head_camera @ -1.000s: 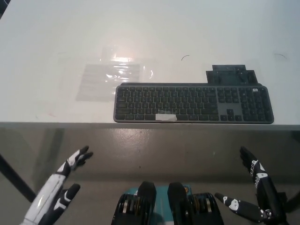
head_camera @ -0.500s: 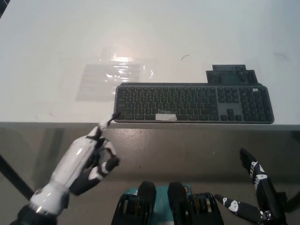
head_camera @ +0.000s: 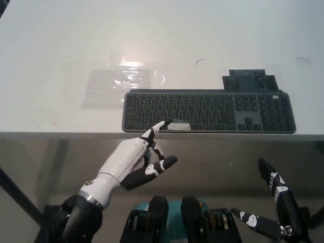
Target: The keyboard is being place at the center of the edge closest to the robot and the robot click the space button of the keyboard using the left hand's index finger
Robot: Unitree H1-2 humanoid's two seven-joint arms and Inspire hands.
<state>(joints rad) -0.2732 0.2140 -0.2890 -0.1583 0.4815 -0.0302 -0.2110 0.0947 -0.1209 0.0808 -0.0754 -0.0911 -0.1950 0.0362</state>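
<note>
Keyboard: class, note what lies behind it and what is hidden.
A dark flat piece sits against the keyboard's far edge, near its right end; a clear plastic sheet lies behind its left end. Whether the dark piece continues underneath is hidden.

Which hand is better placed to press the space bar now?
Left. The left hand has a fingertip at the front edge of the keyboard, beside the taped space bar; the right hand rests low, below the table edge.

The keyboard (head_camera: 208,111) lines the table's (head_camera: 50,40) near edge, a dark block (head_camera: 249,81) just behind it; the near-left corner and far edge lie open.
</note>
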